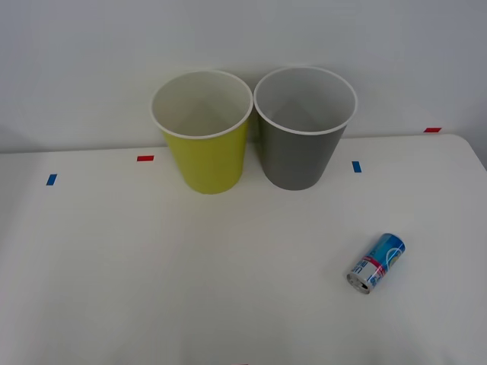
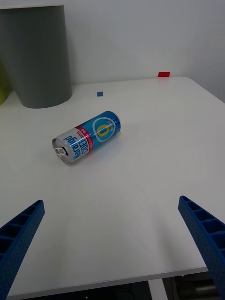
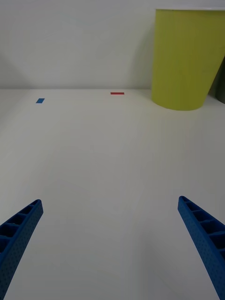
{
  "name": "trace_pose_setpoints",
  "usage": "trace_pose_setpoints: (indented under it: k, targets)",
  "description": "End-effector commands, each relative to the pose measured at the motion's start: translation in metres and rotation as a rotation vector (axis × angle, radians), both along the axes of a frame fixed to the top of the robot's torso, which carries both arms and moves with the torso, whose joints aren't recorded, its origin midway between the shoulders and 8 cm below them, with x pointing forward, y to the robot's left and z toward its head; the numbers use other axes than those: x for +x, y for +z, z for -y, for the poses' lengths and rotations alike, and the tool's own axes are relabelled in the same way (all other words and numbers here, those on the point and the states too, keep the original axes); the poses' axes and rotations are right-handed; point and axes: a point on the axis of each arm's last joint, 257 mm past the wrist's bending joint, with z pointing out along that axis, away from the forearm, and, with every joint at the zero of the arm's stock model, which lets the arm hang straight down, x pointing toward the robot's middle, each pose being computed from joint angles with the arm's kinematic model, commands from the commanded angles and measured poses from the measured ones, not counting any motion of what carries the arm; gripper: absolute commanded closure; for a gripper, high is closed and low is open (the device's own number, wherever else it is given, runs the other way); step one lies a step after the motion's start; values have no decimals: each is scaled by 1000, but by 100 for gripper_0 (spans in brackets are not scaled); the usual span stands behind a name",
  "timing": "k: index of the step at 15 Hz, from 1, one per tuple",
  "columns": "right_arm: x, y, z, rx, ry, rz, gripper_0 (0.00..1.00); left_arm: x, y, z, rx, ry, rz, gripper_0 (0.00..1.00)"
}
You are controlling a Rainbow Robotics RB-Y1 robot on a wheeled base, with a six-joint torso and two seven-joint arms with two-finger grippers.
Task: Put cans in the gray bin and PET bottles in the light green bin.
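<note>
Nearest the robot, the right gripper [image 2: 112,243] hung with its blue ribbed fingers [image 2: 18,234] spread wide apart and holding nothing, low over the near edge of the white table [image 1: 114,289]. The left gripper [image 3: 110,243] was likewise spread and empty over bare tabletop on the robot's left.

Just beyond the right gripper, a light blue can [image 2: 87,136] with a red band lay on its side on the table's right half, its silver top end turned toward the robot, well apart from both bins.

Farther back, the light green bin [image 1: 204,137] and the gray bin [image 1: 303,133] stood upright, side by side and nearly touching, near the wall, both apparently empty. Small blue and red tape marks [image 1: 144,158] dotted the far tabletop.

Sorting had seemingly not begun; the reach for the can looked like the step in hand. The next move would likely call for the right gripper to descend over the can's body, close across its round side without rolling it, then carry it to the gray bin.
</note>
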Motion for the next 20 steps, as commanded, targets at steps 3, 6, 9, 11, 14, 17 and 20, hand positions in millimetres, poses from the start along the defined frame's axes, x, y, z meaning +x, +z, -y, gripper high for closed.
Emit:
trace_pose_setpoints:
  k: [3, 6, 9, 11, 14, 17, 20]
  targets:
    - [0, 0, 0, 0, 0, 0, 0, 0, 0, 0, 0, 0, 0, 0]
    - [0, 0, 0, 0, 0, 0, 0, 0, 0, 0, 0, 0, 0, 0]
    - [0, 0, 0, 0, 0, 0, 0, 0, 0, 0, 0, 0, 0, 0]
    - [0, 0, 0, 0, 0, 0, 0, 0, 0, 0, 0, 0, 0, 0]
    - [0, 0, 0, 0, 0, 0, 0, 0, 0, 0, 0, 0, 0, 0]
    - [0, 0, 0, 0, 0, 0, 0, 0, 0, 0, 0, 0, 0, 0]
    - [0, 0, 0, 0, 0, 0, 0, 0, 0, 0, 0, 0, 0, 0]
